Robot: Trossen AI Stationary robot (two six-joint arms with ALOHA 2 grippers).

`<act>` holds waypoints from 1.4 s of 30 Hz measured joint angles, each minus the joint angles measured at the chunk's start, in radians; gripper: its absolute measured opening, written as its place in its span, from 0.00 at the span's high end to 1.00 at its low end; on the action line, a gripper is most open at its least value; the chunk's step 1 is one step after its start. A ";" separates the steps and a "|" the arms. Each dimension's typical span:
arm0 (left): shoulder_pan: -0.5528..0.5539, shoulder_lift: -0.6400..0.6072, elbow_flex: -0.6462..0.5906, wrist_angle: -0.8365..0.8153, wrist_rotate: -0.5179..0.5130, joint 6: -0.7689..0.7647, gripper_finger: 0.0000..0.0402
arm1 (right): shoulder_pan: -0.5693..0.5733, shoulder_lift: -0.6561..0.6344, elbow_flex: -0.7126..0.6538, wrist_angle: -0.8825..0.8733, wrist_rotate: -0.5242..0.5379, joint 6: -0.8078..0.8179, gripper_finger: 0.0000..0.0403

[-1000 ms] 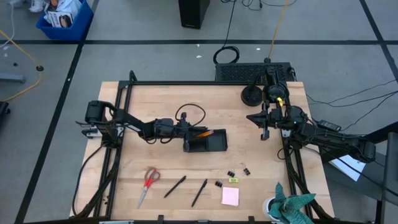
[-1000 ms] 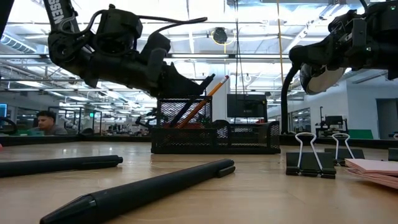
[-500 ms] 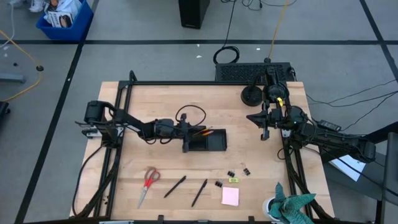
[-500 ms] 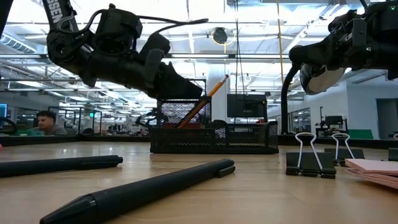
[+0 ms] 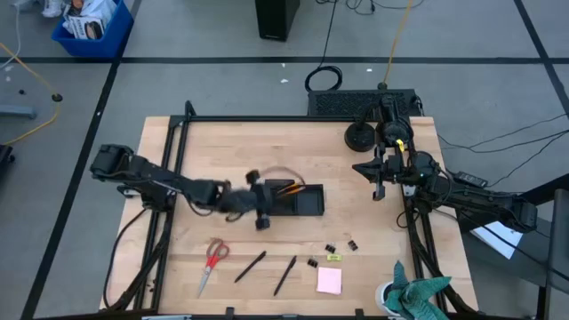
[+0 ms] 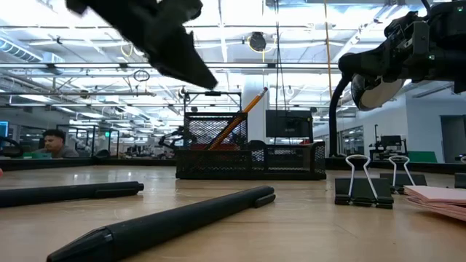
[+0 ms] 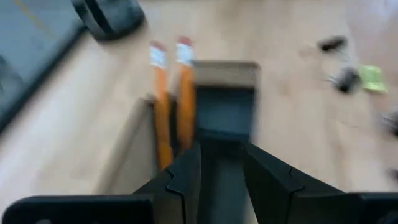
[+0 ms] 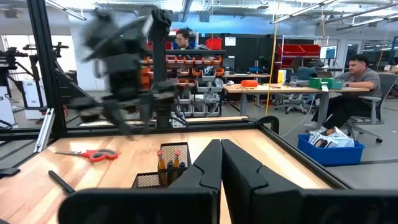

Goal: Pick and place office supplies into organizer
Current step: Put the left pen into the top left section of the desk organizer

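Observation:
The black mesh organizer (image 5: 295, 201) stands mid-table, with two orange pencils (image 7: 173, 102) leaning upright in its tall cup (image 6: 212, 138). My left gripper (image 5: 259, 212) hovers open and empty just off the organizer's left end, above it (image 6: 178, 54). My right gripper (image 5: 377, 184) waits shut near the table's right edge, holding nothing. Along the near edge lie the red-handled scissors (image 5: 212, 259), two black pens (image 5: 251, 266) (image 5: 284, 275), binder clips (image 5: 340, 245), a small yellow pad (image 5: 333, 258) and a pink pad (image 5: 329, 280).
A teal potted plant sits at the near right corner. A round black base (image 5: 360, 136) and a dark keyboard-like box (image 5: 356, 102) are at the far right. Bare wood lies between the organizer and the near-edge items. People sit in the room behind.
My left gripper has pulled back from the organizer's cup, rising and swinging toward the near edge, with the arm's elbow swinging out toward the table's left. The pencils stay leaning in the cup. My right arm has kept still.

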 joint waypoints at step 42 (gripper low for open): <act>-0.300 0.472 0.423 -0.754 0.304 -0.881 0.36 | 0.000 0.003 0.000 -0.016 -0.001 0.001 1.00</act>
